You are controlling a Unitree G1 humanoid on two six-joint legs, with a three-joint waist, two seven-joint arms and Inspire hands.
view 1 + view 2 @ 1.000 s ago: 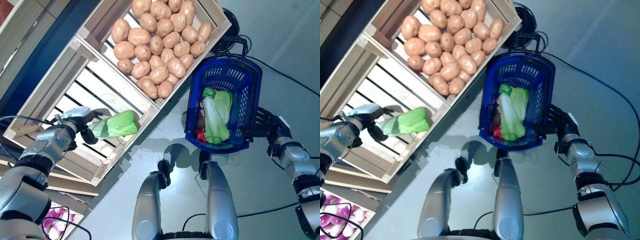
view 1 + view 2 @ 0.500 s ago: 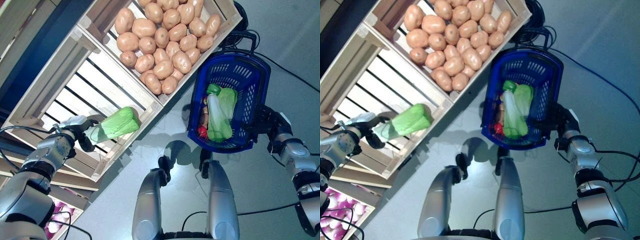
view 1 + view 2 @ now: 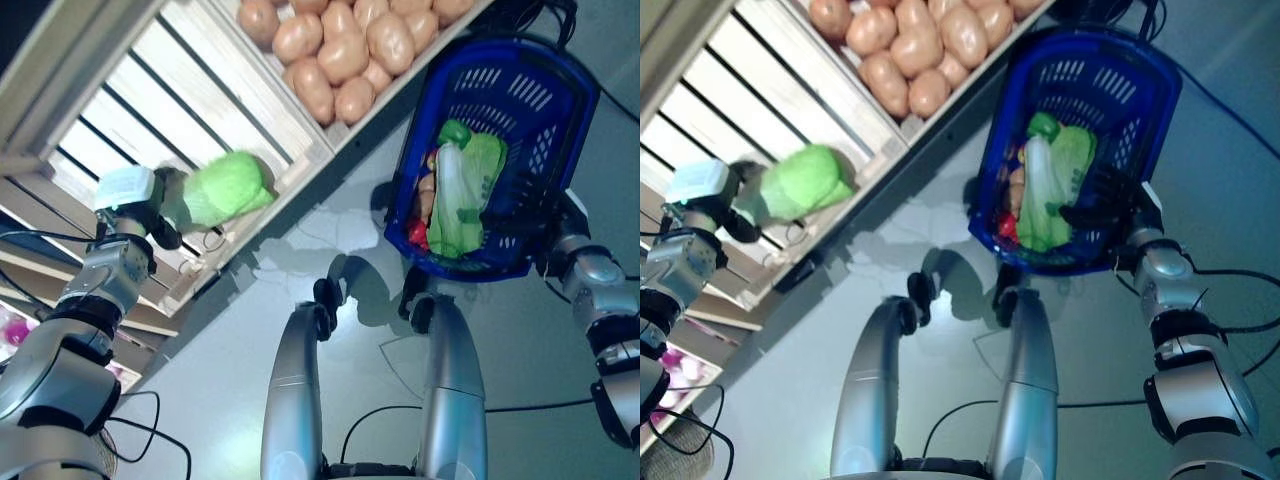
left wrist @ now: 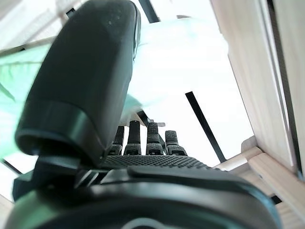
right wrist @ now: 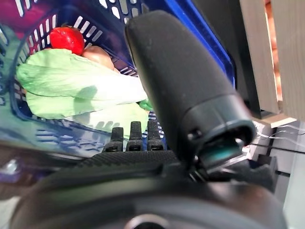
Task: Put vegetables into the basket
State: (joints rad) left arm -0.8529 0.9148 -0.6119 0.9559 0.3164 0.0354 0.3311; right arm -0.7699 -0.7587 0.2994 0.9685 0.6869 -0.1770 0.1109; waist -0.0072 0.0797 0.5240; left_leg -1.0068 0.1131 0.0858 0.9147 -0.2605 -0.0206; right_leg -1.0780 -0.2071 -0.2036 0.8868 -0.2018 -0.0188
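My left hand is open at a green cabbage, which lies by the front rail of the otherwise empty slatted crate. In the left wrist view the thumb stands open over the pale cabbage. My right hand is open over the near rim of the blue basket, which stands to the right of the crates. In the basket lie leafy greens, a red tomato and a potato. The right wrist view shows the greens and the tomato through the basket's open top.
A wooden crate full of potatoes adjoins the slatted crate and reaches to the basket's left side. Lower shelves with more produce show at the far left. Grey floor lies below.
The whole view has shifted, so the camera moved. The cabbage stays in the crate, by my open left hand. The basket stays by my open right hand.
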